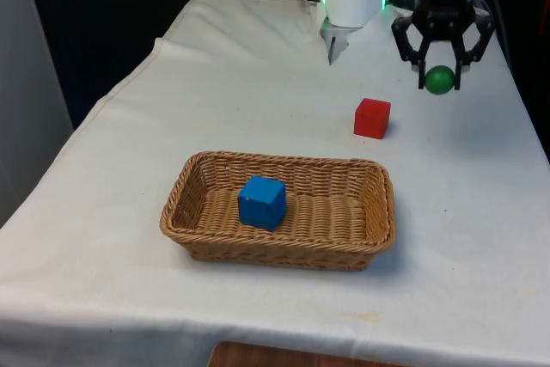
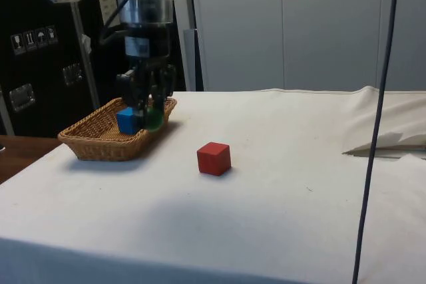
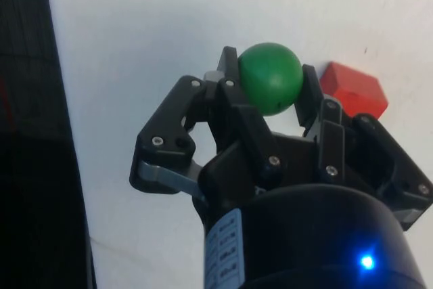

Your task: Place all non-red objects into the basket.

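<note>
Pinching a small green ball [image 1: 440,80] between its two fingers, our black claw [image 1: 442,56] is hanging above the white-clothed worktop [image 1: 258,92], near the far end on the front view's right. Going left to right across the front view, we are seeing a blue cube [image 1: 261,202] sitting inside the woven wicker basket [image 1: 202,242], then a red cube [image 1: 372,118] resting on the cloth beyond the basket, then the lifted ball, clear of the cloth. We are judging the task roughly half done: one non-red thing is lying in the basket, and the ball is gripped but not yet carried over it. The red cube is staying out, as it should.
</note>
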